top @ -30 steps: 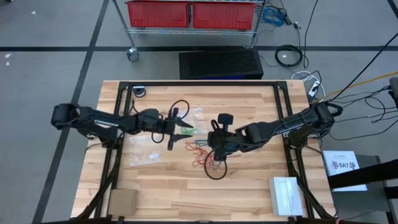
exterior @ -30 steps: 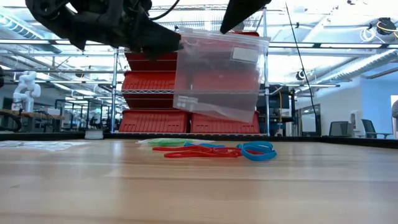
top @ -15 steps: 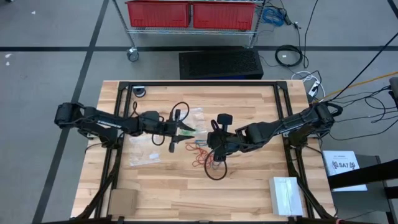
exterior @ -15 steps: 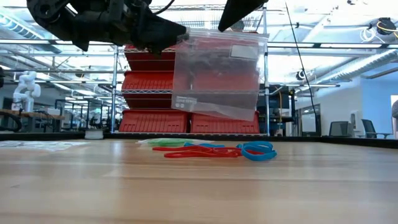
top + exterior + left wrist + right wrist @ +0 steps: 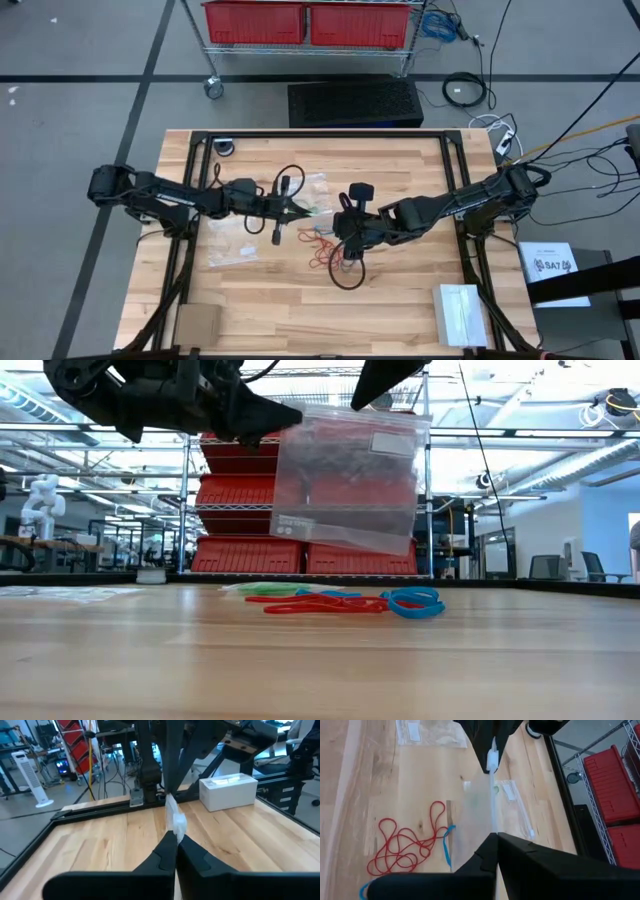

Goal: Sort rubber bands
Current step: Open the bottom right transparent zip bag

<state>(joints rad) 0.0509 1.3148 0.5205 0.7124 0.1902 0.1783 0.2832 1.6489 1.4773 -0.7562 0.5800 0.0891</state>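
Note:
A clear zip bag (image 5: 345,480) hangs in the air over the table's middle, between my two grippers. My left gripper (image 5: 292,415) is shut on its top left corner. My right gripper (image 5: 360,405) is shut on its top edge farther right. From above, the bag (image 5: 322,213) shows edge-on between the left gripper (image 5: 308,210) and the right gripper (image 5: 338,222). Below it the rubber bands lie loose on the wood: red ones (image 5: 320,603) and blue ones (image 5: 415,603). My left gripper pinches the bag's top left corner (image 5: 176,826) between its two fingers. The fingers lie level and come from the table's left. The bag hangs below them, clear of the table. My right gripper pinches the bag's top edge (image 5: 493,822) between its two fingers. It comes slanting down from the table's right. The bag hangs upright below the fingers, clear of the rubber bands.
Two more clear bags lie flat on the table, one at the left (image 5: 232,250) and one toward the far side (image 5: 315,185). A black cable loop (image 5: 345,275) hangs at my right arm's wrist. A white box (image 5: 460,312) and a cardboard piece (image 5: 197,323) sit at the near corners.
My left gripper has shut on the bag's top left corner, staying in place. The bag's left side has been drawn a little toward the table's left; its right part stays in my right gripper's hold.

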